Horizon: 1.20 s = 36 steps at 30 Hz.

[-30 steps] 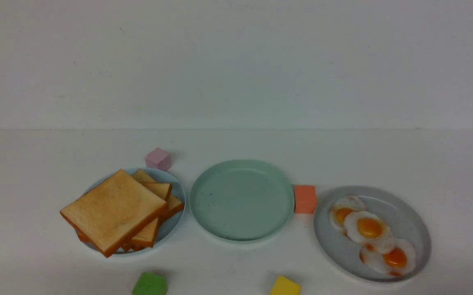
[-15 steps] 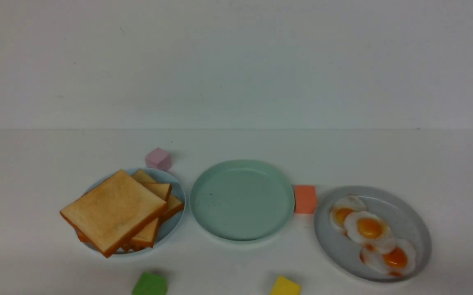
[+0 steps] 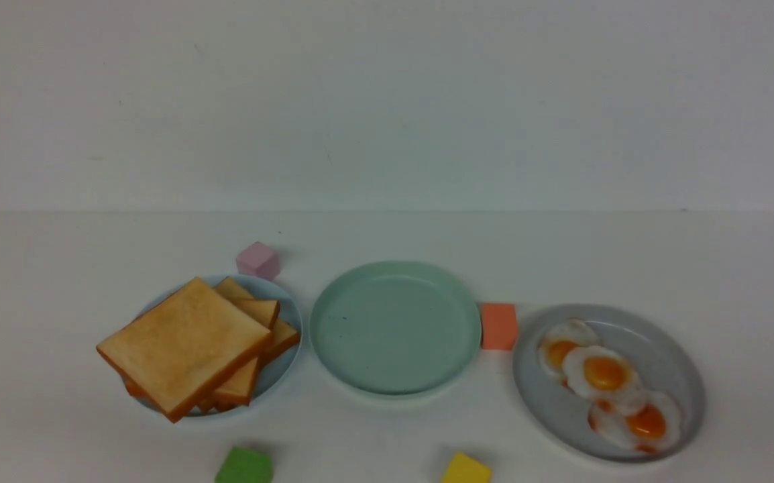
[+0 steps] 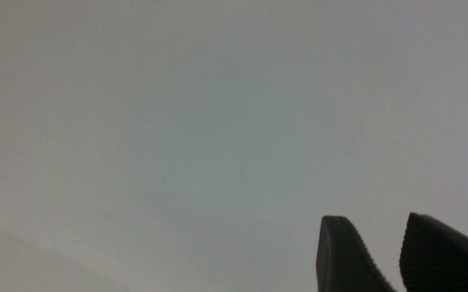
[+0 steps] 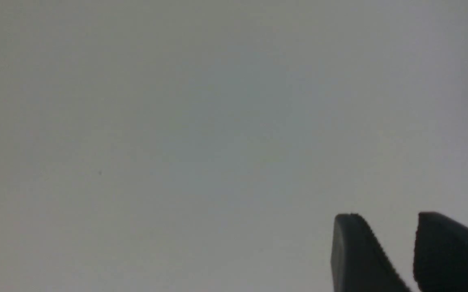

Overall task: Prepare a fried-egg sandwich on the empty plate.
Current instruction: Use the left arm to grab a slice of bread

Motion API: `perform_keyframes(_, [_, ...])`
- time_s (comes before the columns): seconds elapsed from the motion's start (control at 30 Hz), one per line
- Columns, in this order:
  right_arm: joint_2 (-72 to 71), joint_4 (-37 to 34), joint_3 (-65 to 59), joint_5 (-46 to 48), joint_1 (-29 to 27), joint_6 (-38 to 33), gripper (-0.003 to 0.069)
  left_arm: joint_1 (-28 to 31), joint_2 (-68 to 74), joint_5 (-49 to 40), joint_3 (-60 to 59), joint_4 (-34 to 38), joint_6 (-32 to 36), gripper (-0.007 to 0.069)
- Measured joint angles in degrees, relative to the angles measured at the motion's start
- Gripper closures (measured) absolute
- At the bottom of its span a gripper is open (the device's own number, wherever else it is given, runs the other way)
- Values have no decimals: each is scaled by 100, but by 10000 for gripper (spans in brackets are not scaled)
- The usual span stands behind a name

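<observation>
The empty plate [image 3: 395, 327], mint-green and round, sits in the middle of the table with nothing on it. No fried-egg sandwich is in view. Neither arm shows in the front view. In the left wrist view my left gripper [image 4: 374, 217] has its dark fingers apart with nothing between them, over a bare pale surface. My right gripper [image 5: 388, 215] looks the same in the right wrist view: fingers apart, holding nothing.
A loose pile of toast slices [image 3: 189, 345] lies on a pale blue plate [image 3: 286, 305] at the left. Three fried eggs [image 3: 605, 372] lie on a grey plate [image 3: 675, 362] at the right. Small cubes stand around: pink [image 3: 258, 260], orange [image 3: 498, 326], green [image 3: 244, 466], yellow [image 3: 466, 468].
</observation>
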<state>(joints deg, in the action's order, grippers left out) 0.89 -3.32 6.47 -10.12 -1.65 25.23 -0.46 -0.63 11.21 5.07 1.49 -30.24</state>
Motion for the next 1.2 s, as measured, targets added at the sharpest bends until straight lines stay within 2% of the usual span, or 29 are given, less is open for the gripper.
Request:
perform_keyframes(0.17, [805, 1, 1558, 971, 0, 0, 417, 0, 691, -635, 1538, 17, -451, 386])
perform_keyframes(0.2, [849, 1, 1558, 1012, 0, 0, 417, 0, 738, -685, 1538, 17, -466, 386])
perform_keyframes(0.27, [1388, 1, 2259, 1585, 0, 0, 417, 0, 1352, -1414, 2380, 17, -576, 386])
perform_keyframes(0.3, [1706, 21, 2640, 1920, 0, 0, 417, 0, 1727, -2107, 2892, 21, -597, 386])
perform_keyframes(0.37, [1924, 83, 2823, 2135, 0, -6, 417, 0, 1995, -2571, 3164, 2, -597, 386])
perform_keyframes(0.4, [2248, 259, 2986, 2409, 0, -128, 417, 0, 2419, -3271, 3489, -83, -560, 386])
perform_keyframes(0.43, [2285, 286, 3014, 2434, 0, -146, 417, 0, 2521, -3350, 3520, -101, -550, 386])
perform_keyframes(0.47, [2525, 496, 3053, 2610, 0, -321, 417, 0, 2856, -3860, 3667, -266, -472, 386])
perform_keyframes(0.63, [3000, 615, 2907, 2892, 50, -503, 417, 0, 3673, -4620, 3684, -533, -361, 386])
perform_keyframes(0.73, [3015, 408, 2810, 3006, 269, -546, 417, 0, 3996, -4788, 3542, -189, -500, 386])
perform_keyframes(0.83, [3112, 332, 2805, 3386, 590, -580, 417, 0, 4355, -5086, 3483, 529, -576, 386])
perform_keyframes(1.03, [3418, 129, 2803, 4343, 1210, -1002, 417, 0, 5400, -5521, 3483, 1595, -80, 386])
perform_keyframes(1.2, [3643, -348, 2803, 4841, 1616, -1515, 417, 0, 6298, -5583, 3483, 1956, 63, 381])
